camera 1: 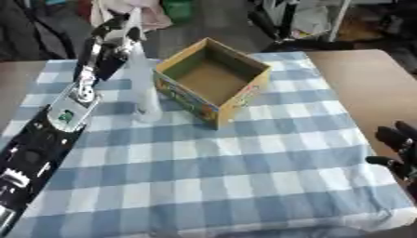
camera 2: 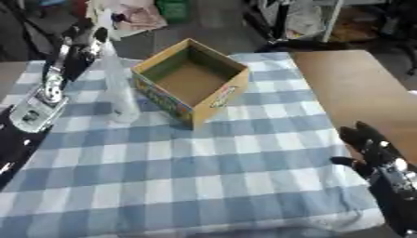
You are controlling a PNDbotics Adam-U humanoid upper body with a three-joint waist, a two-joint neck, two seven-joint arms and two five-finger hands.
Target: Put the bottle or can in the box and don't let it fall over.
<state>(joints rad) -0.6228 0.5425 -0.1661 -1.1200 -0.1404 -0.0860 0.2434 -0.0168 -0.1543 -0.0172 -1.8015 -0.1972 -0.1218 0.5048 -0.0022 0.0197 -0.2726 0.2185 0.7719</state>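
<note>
A tall clear bottle (camera 1: 145, 86) stands upright on the checked cloth, just left of the open cardboard box (camera 1: 187, 98). The box has printed outer walls and nothing inside. My left arm reaches up along the left side, and my left hand (camera 1: 112, 33) is at the bottle's upper part with fingers open beside its neck. The bottle's base looks to rest on the cloth. My right hand (camera 2: 368, 148) is held open above the table at the right edge, fingers up, far from the bottle and box.
A blue and white checked cloth (camera 1: 228, 176) covers most of the table. Bare wooden tabletop (camera 1: 366, 79) shows on the right. Chairs, bags and other clutter stand beyond the table's far edge.
</note>
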